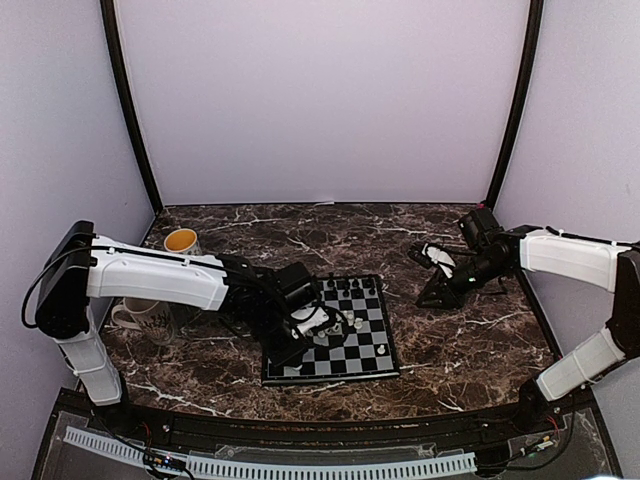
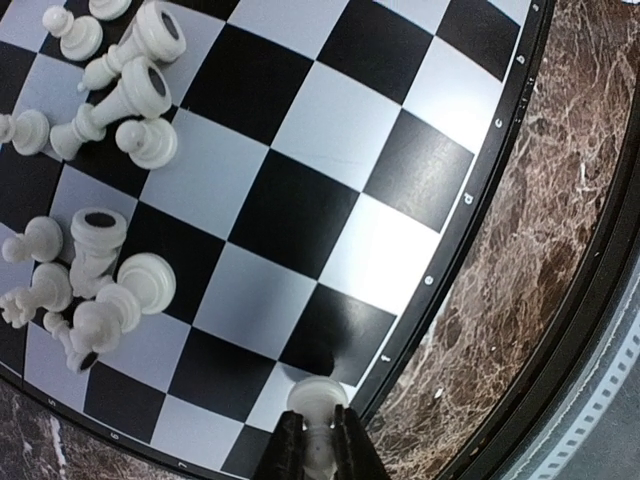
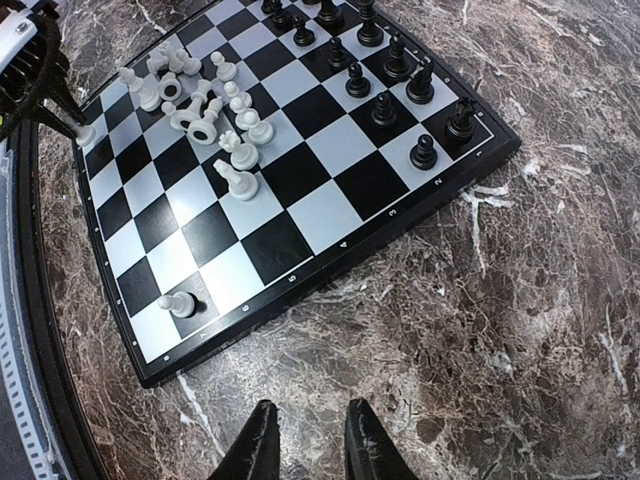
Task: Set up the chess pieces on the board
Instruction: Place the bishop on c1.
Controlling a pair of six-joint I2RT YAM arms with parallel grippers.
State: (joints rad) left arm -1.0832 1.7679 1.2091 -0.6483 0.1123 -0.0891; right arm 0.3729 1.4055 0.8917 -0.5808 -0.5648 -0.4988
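The board (image 1: pixel 365 345) lies at the table's middle. Black chess pieces (image 1: pixel 350 287) stand along its far rows; they also show in the right wrist view (image 3: pixel 385 70). Several white pieces (image 2: pixel 120 100) lie in a loose heap on the board's left half (image 3: pixel 200 110). One white pawn (image 3: pixel 180 303) stands alone near the front right corner. My left gripper (image 2: pixel 318 440) is shut on a white pawn (image 2: pixel 318 400) just above a square by the board's rim. My right gripper (image 3: pixel 308 440) is open and empty over the marble, right of the board.
A yellow mug (image 1: pixel 181 241) and a patterned white mug (image 1: pixel 148 318) stand left of the board, beside my left arm. Black frame posts rise at the back corners. The table's front edge runs just below the board.
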